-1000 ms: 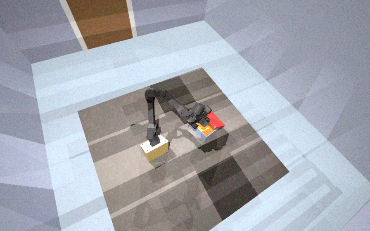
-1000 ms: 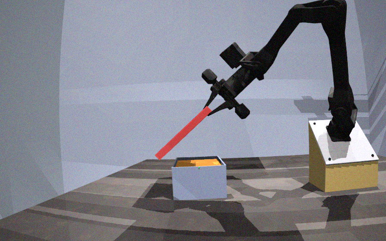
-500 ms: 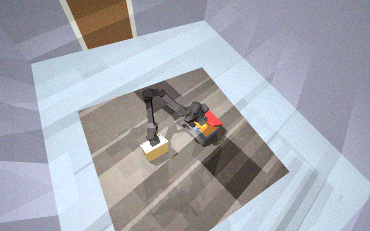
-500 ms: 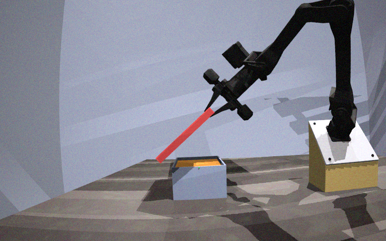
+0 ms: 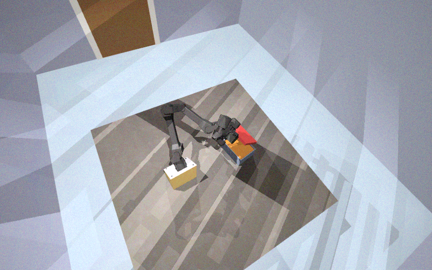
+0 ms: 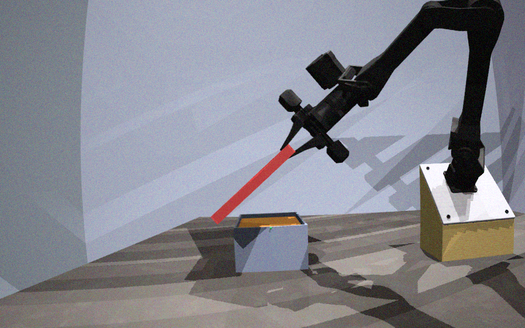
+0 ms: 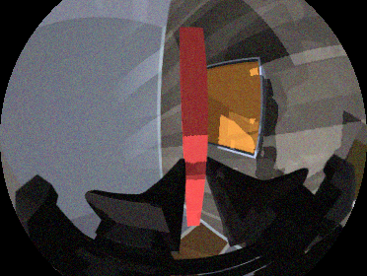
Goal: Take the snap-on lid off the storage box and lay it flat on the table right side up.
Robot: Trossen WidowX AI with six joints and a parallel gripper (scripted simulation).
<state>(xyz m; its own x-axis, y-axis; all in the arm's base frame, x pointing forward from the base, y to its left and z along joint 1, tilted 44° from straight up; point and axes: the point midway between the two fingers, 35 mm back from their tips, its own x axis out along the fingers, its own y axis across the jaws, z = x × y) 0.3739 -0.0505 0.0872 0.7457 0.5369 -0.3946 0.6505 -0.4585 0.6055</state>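
The red lid (image 5: pixel 246 136) (image 6: pixel 253 184) (image 7: pixel 193 94) is off the box and in the air, tilted steeply in the exterior view, its far edge lower, beyond the box's left side. My gripper (image 6: pixel 286 151) (image 7: pixel 194 162) is shut on the lid's upper edge, above and behind the box. In the top view the arm hides the fingertips. The blue-grey storage box (image 5: pixel 240 161) (image 6: pixel 276 247) stands upright and open on the table, with orange (image 5: pixel 242 151) (image 6: pixel 253 221) (image 7: pixel 237 89) showing inside. In the wrist view the box lies right of the lid, partly hidden by it.
The arm's base stands on a yellow block with a white sloped top (image 5: pixel 187 178) (image 6: pixel 476 241), right of the box in the exterior view. The brown table (image 5: pixel 203 235) (image 6: pixel 128 301) carries strong shadows and light stripes. In the exterior view, its left edge lies beyond the lid.
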